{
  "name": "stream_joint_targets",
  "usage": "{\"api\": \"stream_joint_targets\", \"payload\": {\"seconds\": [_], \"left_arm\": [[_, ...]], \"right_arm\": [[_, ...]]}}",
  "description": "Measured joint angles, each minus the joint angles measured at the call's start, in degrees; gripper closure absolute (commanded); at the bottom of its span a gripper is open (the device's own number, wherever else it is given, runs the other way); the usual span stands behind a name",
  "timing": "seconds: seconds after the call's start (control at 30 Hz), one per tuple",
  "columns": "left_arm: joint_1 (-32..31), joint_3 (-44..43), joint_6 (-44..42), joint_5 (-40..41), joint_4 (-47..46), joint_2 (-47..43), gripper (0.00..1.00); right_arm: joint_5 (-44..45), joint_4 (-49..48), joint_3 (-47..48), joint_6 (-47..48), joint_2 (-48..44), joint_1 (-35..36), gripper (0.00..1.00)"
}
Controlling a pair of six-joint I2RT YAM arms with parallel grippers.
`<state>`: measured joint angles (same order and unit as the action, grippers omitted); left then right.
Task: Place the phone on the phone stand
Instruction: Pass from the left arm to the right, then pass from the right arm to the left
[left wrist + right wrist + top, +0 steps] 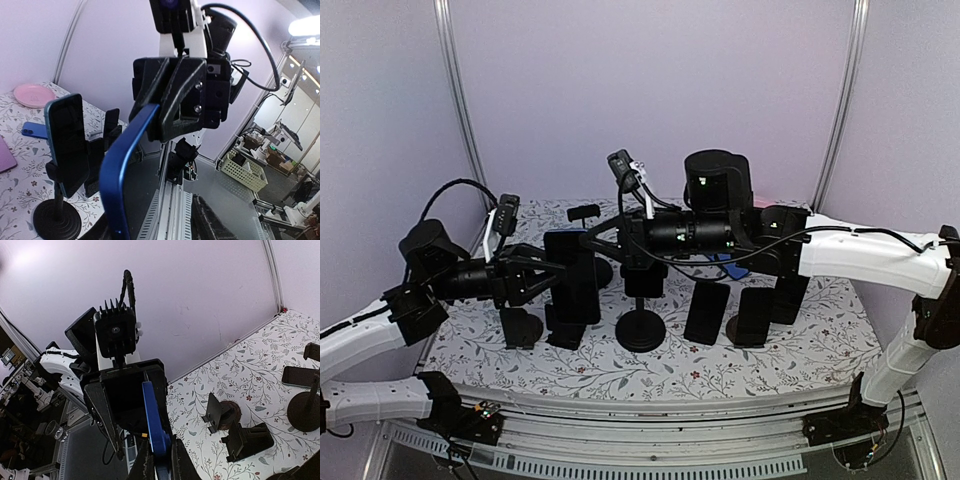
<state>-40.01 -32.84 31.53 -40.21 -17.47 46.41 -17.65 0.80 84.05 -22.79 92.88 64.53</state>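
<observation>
Lilac walls close round the floral-printed white surface (820,350), and above its left-middle part hangs the blue-edged dark phone (112,175), resting on no stand. We see the right gripper (161,450) clenched on one end of it. The left gripper (560,277) sits at the other end with jaws that look parted, closing.

We judge this a mid-air hand-over, with the placing not yet begun. Next, we think, the left arm must grip the phone, and the right must then let it go.

Just below stand a small black empty stand (520,326) and a black round-footed pole stand (641,330). Dark propped phones (706,312) crowd toward the right edge. Open room lies mainly overhead; low down, the gaps between stands are narrow.
</observation>
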Motion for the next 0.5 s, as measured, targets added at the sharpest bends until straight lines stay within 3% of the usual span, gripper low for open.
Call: {"api": "stream_joint_targets", "payload": {"seconds": [0.3,0.5], "left_arm": [[5.01,-6.10,-2.10,-3.37,4.68,-0.22,0.63],[5.75,-11.34,-6.78,-6.16,12.55,1.97,0.66]], "right_arm": [[-0.79,-1.73,-0.48,0.35,-0.02,0.00,0.98],[-1.51,-2.21,-1.20,1.18,-0.02,0.00,0.98]]}}
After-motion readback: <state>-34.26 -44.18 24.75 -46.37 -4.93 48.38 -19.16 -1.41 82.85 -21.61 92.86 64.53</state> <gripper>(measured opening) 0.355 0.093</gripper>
